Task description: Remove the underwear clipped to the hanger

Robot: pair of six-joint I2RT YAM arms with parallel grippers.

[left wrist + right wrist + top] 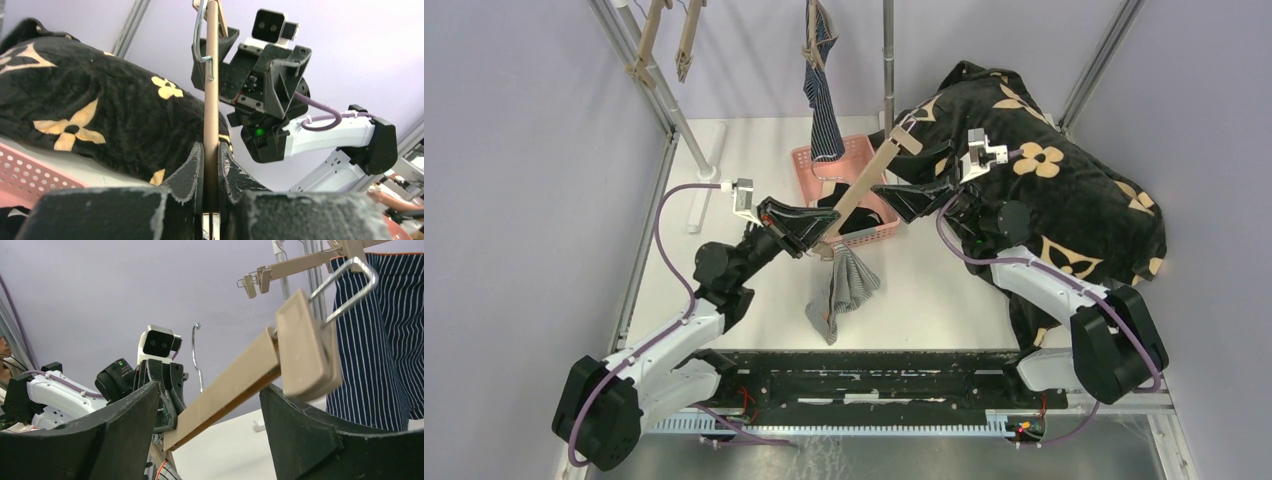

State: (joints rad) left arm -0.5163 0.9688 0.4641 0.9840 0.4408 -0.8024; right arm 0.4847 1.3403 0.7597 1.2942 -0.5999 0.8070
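A tan wooden hanger (871,178) slants over the pink basket (804,158). The grey-and-white striped underwear (849,285) hangs from the clip at its lower end. My left gripper (821,237) is shut on that lower end; in the left wrist view its fingers (192,167) pinch the hanger bar (211,115). My right gripper (896,192) is open, with the bar (230,387) passing between its jaws below the upper clip (305,350). The navy striped underwear (824,100) hangs from another hanger at the back and shows in the right wrist view (380,340). A black garment (864,216) lies in the basket.
A big black blanket with tan flowers (1054,190) is heaped at the right, behind the right arm. A metal rail (649,75) with empty tan hangers (652,40) runs at the back left. A vertical pole (888,60) stands behind the basket.
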